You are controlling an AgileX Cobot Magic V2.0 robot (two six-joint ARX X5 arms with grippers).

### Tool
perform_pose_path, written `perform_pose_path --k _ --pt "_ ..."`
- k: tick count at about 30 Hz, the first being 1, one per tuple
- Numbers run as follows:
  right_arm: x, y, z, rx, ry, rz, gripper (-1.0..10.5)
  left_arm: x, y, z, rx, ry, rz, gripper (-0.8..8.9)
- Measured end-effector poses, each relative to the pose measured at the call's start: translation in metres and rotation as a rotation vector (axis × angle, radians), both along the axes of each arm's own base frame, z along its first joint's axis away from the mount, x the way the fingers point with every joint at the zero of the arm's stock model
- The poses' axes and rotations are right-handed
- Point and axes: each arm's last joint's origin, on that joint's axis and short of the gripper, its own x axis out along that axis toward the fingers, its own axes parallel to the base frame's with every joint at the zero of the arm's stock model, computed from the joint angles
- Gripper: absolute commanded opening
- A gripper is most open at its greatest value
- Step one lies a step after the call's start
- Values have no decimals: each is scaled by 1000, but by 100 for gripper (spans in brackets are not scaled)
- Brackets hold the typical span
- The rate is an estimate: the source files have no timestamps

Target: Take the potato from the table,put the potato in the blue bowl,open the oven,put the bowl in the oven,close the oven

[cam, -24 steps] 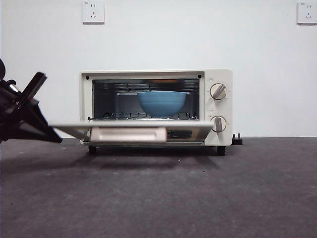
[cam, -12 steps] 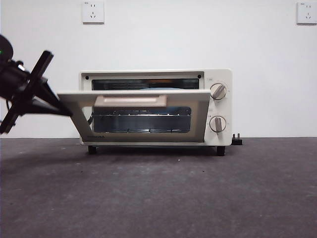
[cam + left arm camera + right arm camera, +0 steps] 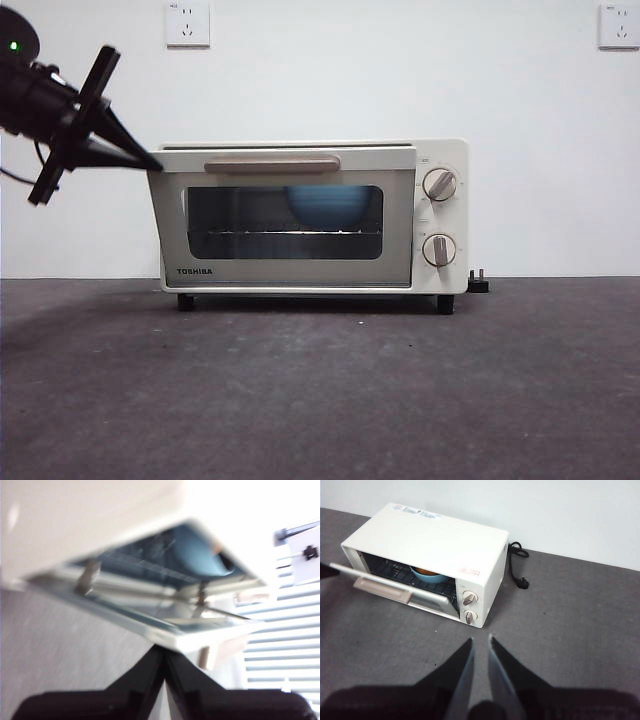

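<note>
We see the oven [image 3: 314, 215] standing by the table's [image 3: 320, 390] far edge against the wall, its door [image 3: 283, 222] swung almost fully up, tilted a little with a narrow gap left along the top. The left gripper [image 3: 148, 159] presses its tip against the door's upper corner at the end away from the knobs, jaws pressed together into one point; we judge it shoves the door home that way rather than pinching the handle [image 3: 272, 165], since a shut tip slides along the edge as the door turns. The bowl [image 3: 326, 204] sits on the rack inside, dim blue behind the glass. From the right wrist camera we catch an orange sliver, the potato [image 3: 424, 571], lying in the bowl's mouth. The right gripper [image 3: 480, 641] waits high above the table's near part, well clear of the oven, jaws nearly together with only a thin slit between them and nothing held. The task looks all but finished; what remains is the last push to seat the door flush. A hard shove might nudge the oven backwards on its feet.
</note>
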Motion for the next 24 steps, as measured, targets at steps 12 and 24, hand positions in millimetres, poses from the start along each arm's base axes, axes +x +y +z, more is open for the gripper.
perform_pose_path --k 12,24 --pt "5 3 -1 -7 11 0 56 9 0 36 -31 -68 -6 -7" --pt "5 3 -1 -32 6 11 56 -71 -16 87 245 -80 -59 -6"
